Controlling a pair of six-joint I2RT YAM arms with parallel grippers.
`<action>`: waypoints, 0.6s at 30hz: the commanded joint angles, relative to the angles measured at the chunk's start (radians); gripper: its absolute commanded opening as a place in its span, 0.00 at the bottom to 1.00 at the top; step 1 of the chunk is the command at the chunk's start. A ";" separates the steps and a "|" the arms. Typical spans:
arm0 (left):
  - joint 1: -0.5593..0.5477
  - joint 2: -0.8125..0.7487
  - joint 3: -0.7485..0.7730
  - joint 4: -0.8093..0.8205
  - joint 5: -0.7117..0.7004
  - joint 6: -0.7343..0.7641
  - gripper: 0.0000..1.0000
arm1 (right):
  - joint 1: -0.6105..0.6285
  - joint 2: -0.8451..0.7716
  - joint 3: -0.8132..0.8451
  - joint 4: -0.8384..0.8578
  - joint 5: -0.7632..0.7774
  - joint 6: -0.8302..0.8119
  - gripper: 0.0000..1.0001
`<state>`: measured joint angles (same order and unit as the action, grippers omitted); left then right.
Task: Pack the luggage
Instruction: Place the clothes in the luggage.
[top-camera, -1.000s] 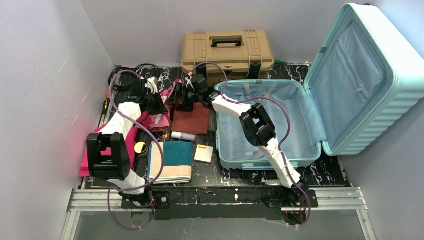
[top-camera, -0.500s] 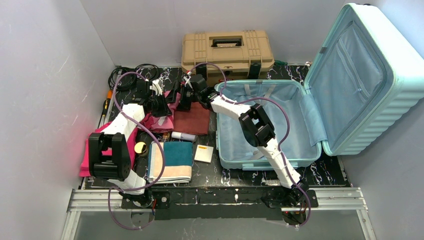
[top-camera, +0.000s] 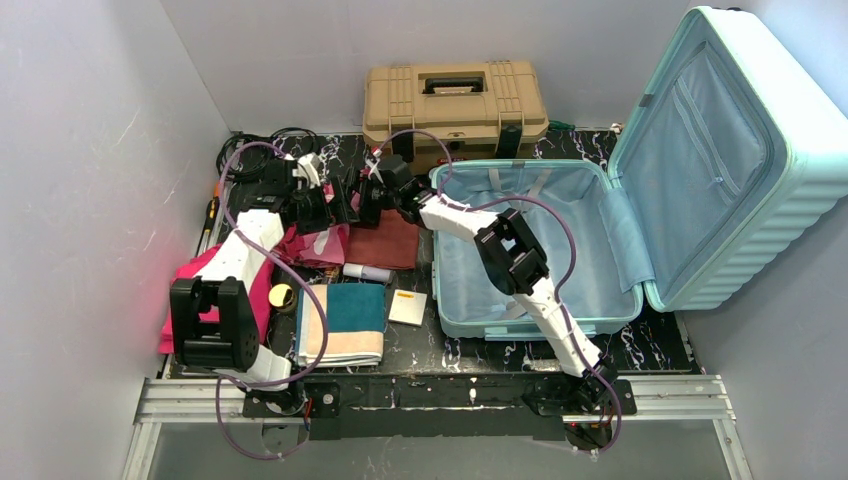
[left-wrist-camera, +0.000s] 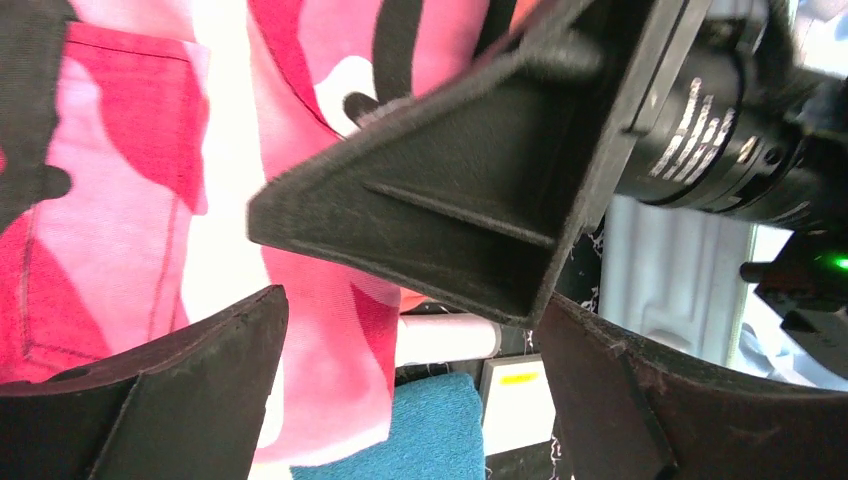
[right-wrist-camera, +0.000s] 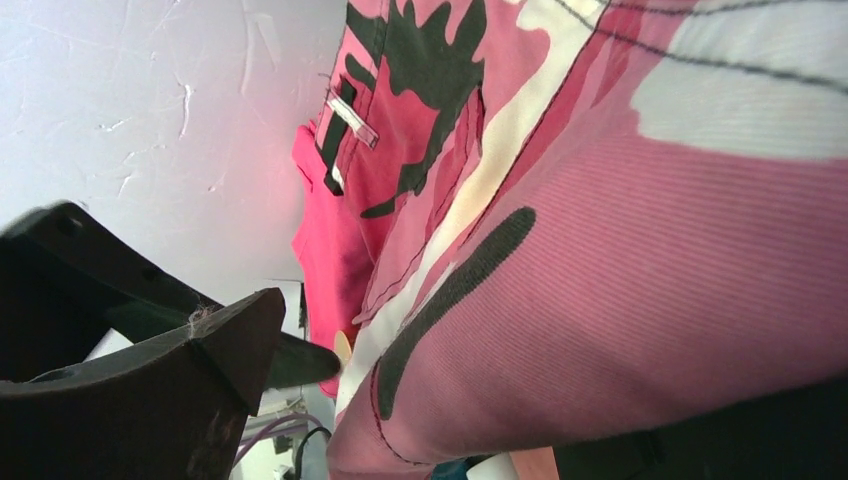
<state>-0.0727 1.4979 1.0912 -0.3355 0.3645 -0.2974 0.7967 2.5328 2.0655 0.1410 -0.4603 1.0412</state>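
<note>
**Op:** Where's the luggage?

**Desc:** Overhead view. The luggage (top-camera: 600, 270), a pale mint hard-shell, lies open on the R half of your black marbled table (top-camera: 640, 352). Its lid (top-camera: 710, 150) stands up at the far R w/ the blue lining facing inward. Your R arm crosses above the open base. A shut tan toolbox (top-camera: 455, 100) sits at the back, just beside the luggage's far-L corner.

**Op:** And my grippers?

**Desc:** Your L gripper (left-wrist-camera: 412, 300) has its fingers spread wide w/ nothing pinched btwn them. A pink camo garment (top-camera: 315, 243) lies right under it. Your R gripper (top-camera: 352, 203) reaches over from the luggage side and meets the L one nearly tip to tip above that garment. In the L wrist view, one of the R gripper's fingers (left-wrist-camera: 450, 220) pokes into the gap btwn your L fingers. In the R wrist view the jaws are also wide apart. Pink camo fabric fills most of the space btwn them but isn't clamped. Can't tell if it touches a pad.

**Op:** Other stuff nearby?

**Desc:** All of it is L of the luggage.
- Maroon cloth (top-camera: 385, 240), just R of the garment.
- White roll (top-camera: 367, 271), near the cloth's front edge.
- Folded teal towel (top-camera: 345, 322) w/ a cream border, closer to you.
- White card (top-camera: 408, 307) w/ a yellow label, btwn the towel and the luggage.
- Small round gold item (top-camera: 281, 295), L of the towel.
- Black cables (top-camera: 255, 155), at the far-L corner.
</note>
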 joint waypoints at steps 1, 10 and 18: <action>0.069 -0.069 0.061 -0.065 0.031 0.010 0.93 | 0.031 0.034 -0.025 0.025 -0.050 0.039 1.00; 0.236 -0.163 0.058 -0.092 0.079 0.014 0.93 | 0.035 0.007 -0.076 0.046 -0.043 0.042 0.51; 0.371 -0.239 0.027 -0.105 0.094 0.050 0.93 | 0.032 0.000 0.008 -0.023 -0.046 -0.045 0.01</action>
<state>0.2428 1.3231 1.1267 -0.4026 0.4305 -0.2855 0.8261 2.5355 1.9884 0.1379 -0.4805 1.0607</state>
